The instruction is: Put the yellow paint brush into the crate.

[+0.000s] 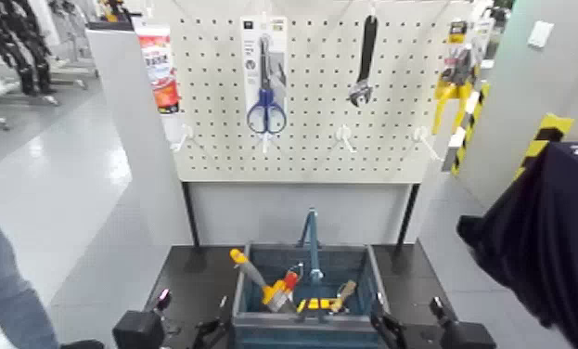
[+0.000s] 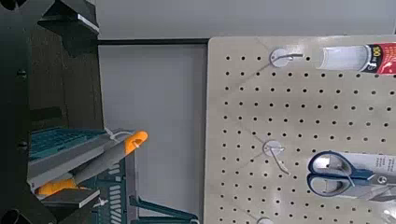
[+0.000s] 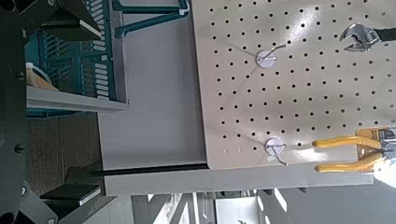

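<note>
The yellow paint brush (image 1: 252, 274) leans inside the crate (image 1: 303, 320) at its left end. Its yellow tip sticks up over the left rim, and its yellow-orange ferrule is down inside. In the left wrist view the brush (image 2: 110, 154) rests across the crate's rim (image 2: 65, 149). My left gripper (image 1: 209, 331) is low, just left of the crate, open and empty; it also shows in the left wrist view (image 2: 67, 108). My right gripper (image 1: 385, 329) is low at the crate's right front corner, open and empty; it also shows in the right wrist view (image 3: 73, 103), facing the pegboard.
A red-and-yellow tool (image 1: 290, 278) and other small tools lie in the crate beside the upright teal handle (image 1: 311, 243). Behind stands a pegboard (image 1: 311, 93) with scissors (image 1: 266, 88), a wrench (image 1: 365, 60), yellow pliers (image 1: 455, 79) and a tube (image 1: 160, 70). A person's leg (image 1: 5, 288) is at the far left.
</note>
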